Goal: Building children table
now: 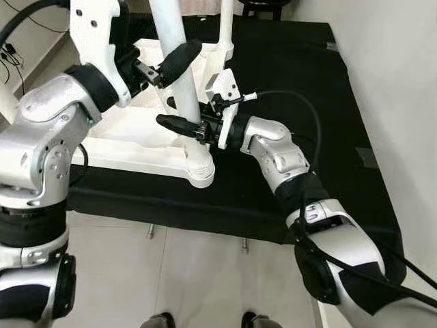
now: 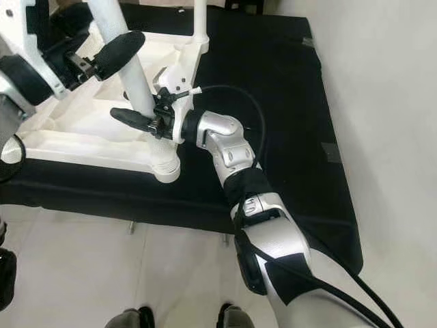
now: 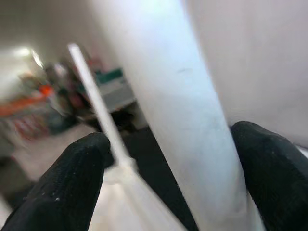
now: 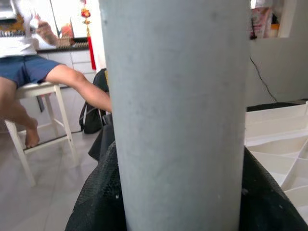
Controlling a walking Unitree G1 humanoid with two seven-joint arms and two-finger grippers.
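Two upright white plastic table legs on one upturned white plastic tabletop, lying on black mat over pale tiled floor. Left gripper open around the nearer leg, right gripper clamped on it

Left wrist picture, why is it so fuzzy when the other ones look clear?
In the left wrist view the left gripper is moving, so the white table leg and the room behind the black fingers smear soft. The left eye view is sharp and evenly lit. The right wrist view shows the leg crisply.

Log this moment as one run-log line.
left gripper: around round white plastic table leg, upper | right gripper: clamps it lower | upturned white tabletop: on black mat
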